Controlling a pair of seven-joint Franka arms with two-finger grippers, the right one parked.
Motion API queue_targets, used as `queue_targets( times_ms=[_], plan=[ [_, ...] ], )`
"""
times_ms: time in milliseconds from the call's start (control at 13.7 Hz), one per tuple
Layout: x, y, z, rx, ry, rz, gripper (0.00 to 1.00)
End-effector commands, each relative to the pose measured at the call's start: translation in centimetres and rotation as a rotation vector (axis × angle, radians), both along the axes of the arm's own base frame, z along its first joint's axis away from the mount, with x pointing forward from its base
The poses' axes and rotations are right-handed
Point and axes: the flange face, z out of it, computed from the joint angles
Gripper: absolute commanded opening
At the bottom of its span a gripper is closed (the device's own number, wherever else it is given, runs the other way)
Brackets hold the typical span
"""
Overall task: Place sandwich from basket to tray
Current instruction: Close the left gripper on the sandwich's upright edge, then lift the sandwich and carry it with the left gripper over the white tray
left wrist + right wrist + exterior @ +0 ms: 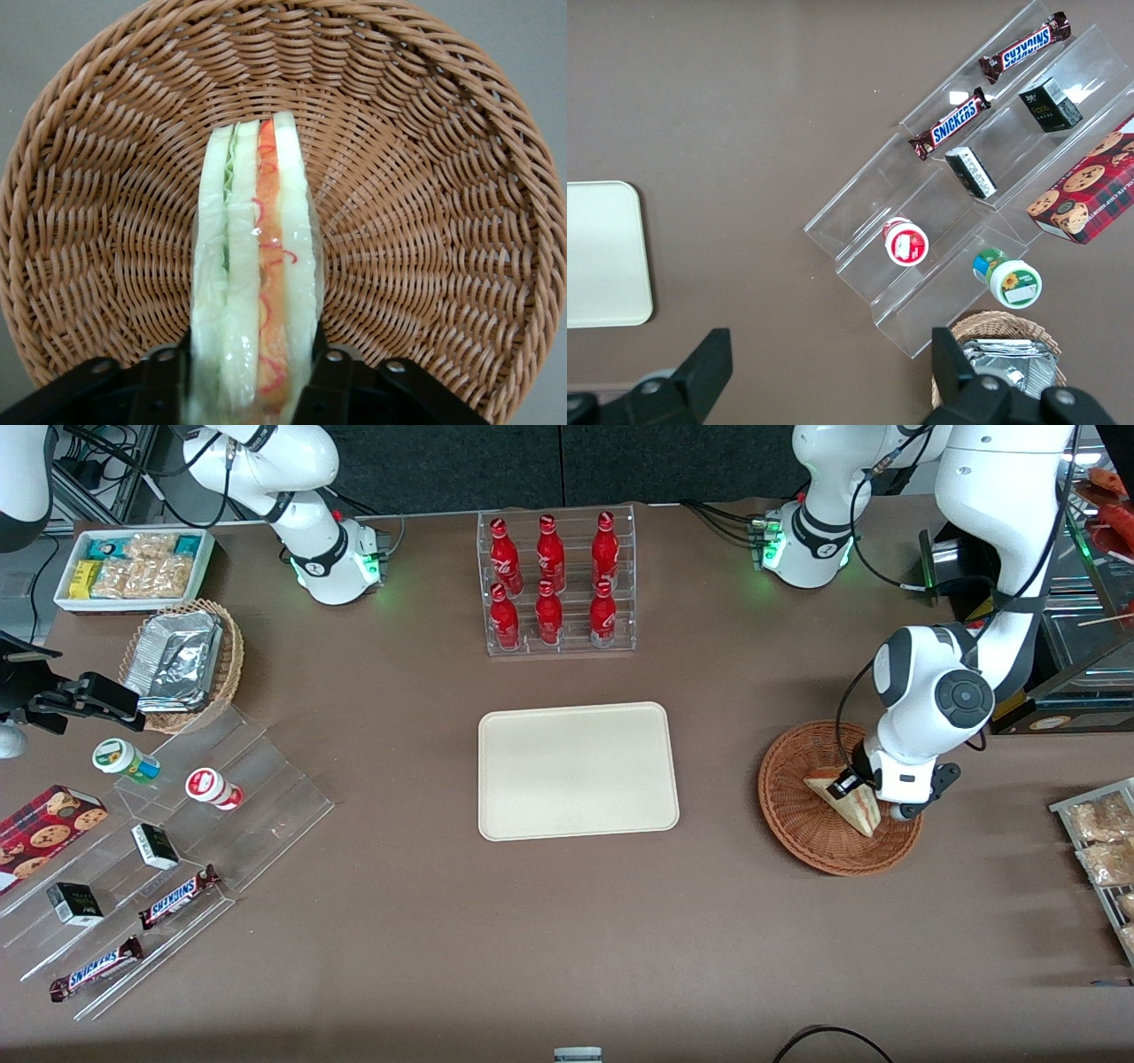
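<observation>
The brown table (567, 921) fills the room's middle, and on it the cream tray (578, 771) lies flat at the centre, nothing on it. Farther from the front camera than the tray stands a clear rack (558, 584) of six red bottles (549, 558). Toward the working arm's end sits the basket (797, 815), round and reddish-brown, well apart from the tray. Toward the parked arm's end there are clear stepped shelves (177, 841) with Snickers bars (177, 896) and small pots (one red-lidded, one green), a cookie box (44, 833), a tan basket (230, 664) of foil trays and a white bin (133, 567) of snacks.

The left arm bends down over the basket, its gripper (251, 376) low inside the rim. The sandwich (257, 266) stands on edge in the basket, layers of pale bread, green and red showing through the wrap. The black fingers (330, 381) press against its two flat sides, closed on the wedge. Whether the sandwich touches the weave or is just clear of it, I cannot tell.
</observation>
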Motion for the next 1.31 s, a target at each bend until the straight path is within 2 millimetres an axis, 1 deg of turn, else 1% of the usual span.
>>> queue_targets(
  times_ms=[0, 146, 219, 365, 584, 730, 803, 949, 1095, 1241],
  plan=[
    [-0.4, -0.1, 0.5, 0.012, 0.003, -0.016, 0.0],
    [-0.1, -0.4, 1.6, 0.015, 0.019, -0.019, 0.0],
    [0.2, -1.2, 2.3, 0.017, 0.028, -0.032, 0.0],
    [0.9, -2.0, 4.8, 0.023, 0.039, -0.047, 0.0],
    [2.0, -5.3, 8.6, 0.055, 0.08, -0.113, 0.0],
    [2.4, -9.3, 10.7, 0.079, 0.093, -0.185, 0.0],
    [2.0, -11.4, 11.2, 0.082, 0.09, -0.221, 0.0],
    [0.8, -16.3, 11.8, 0.081, 0.073, -0.306, 0.0],
    [0.1, -21.4, 12.3, 0.071, 0.051, -0.376, 0.0],
    [-0.2, -26.6, 12.4, 0.056, 0.031, -0.451, 0.0]
  ],
)
